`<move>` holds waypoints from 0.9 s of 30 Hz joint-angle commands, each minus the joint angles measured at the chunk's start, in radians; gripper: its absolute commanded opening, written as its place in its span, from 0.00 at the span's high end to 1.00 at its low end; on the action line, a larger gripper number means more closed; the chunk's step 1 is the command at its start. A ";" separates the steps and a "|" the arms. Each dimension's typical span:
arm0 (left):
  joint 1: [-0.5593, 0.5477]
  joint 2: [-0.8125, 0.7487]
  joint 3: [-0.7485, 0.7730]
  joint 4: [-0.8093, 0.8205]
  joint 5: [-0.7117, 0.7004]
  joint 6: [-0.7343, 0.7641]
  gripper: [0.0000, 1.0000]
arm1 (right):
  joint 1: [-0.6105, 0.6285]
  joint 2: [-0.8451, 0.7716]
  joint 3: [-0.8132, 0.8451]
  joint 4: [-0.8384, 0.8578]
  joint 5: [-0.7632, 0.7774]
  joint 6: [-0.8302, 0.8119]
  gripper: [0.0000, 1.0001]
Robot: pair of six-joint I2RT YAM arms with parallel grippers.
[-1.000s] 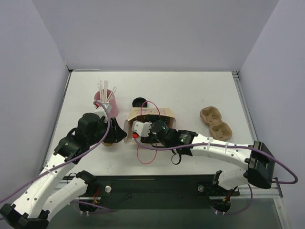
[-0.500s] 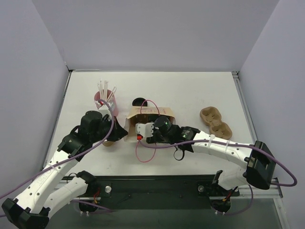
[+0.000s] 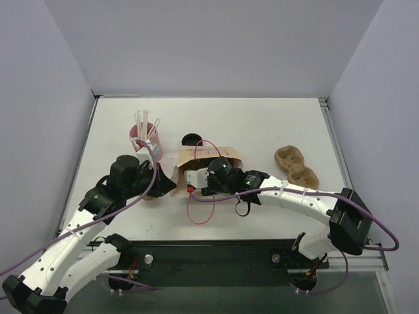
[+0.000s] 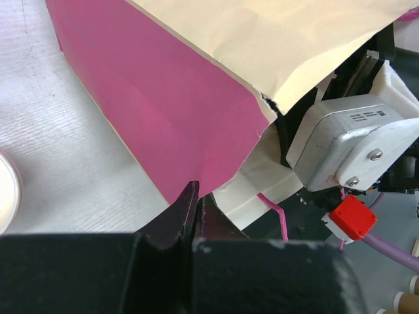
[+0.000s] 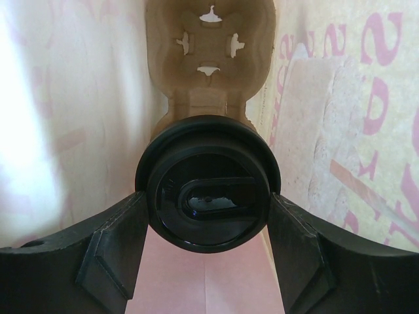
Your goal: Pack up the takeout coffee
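The takeout coffee [image 5: 208, 186] shows its black lid end-on in the right wrist view, deep inside a paper bag [image 5: 340, 98] standing upright. My right gripper [image 5: 208, 196] is shut on the coffee, one finger against each side below the lid. Behind the cup a pulp cup carrier [image 5: 209, 59] lines the bag. In the top view the bag [image 3: 222, 154] stands mid-table and hides the right fingers and the coffee. My left gripper [image 4: 196, 190] is shut on the bag's pink edge [image 4: 163, 98], at the bag's left side [image 3: 167, 184].
A pink cup of white straws [image 3: 145, 134] stands behind the left gripper. A loose black lid [image 3: 191, 139] lies behind the bag. A second pulp carrier [image 3: 296, 169] sits at the right. A white cup rim [image 4: 5, 190] shows at the left wrist view's edge.
My left gripper has closed on the bag's edge. The right arm has pushed slightly further left into the bag with the coffee.
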 commanded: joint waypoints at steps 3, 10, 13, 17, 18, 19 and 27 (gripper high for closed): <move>-0.004 -0.019 0.012 0.036 0.029 0.020 1.00 | -0.016 -0.019 0.018 0.024 -0.037 -0.002 0.62; -0.004 -0.015 0.013 0.029 0.035 0.021 1.00 | -0.018 -0.001 0.056 0.082 -0.069 0.005 0.62; -0.004 -0.015 0.009 0.037 0.041 0.018 1.00 | -0.014 0.025 0.067 0.105 -0.061 0.005 0.62; -0.004 -0.016 -0.001 0.036 0.041 0.018 1.00 | -0.014 0.051 0.050 0.151 -0.040 0.016 0.63; -0.004 -0.019 -0.001 0.034 0.038 0.018 1.00 | -0.014 0.053 0.038 0.156 -0.035 0.017 0.63; -0.004 -0.019 -0.002 0.034 0.036 0.018 1.00 | -0.016 0.052 0.030 0.162 -0.028 0.016 0.63; -0.004 -0.026 -0.014 0.029 0.029 0.021 1.00 | -0.016 -0.024 0.002 0.164 -0.034 -0.002 0.64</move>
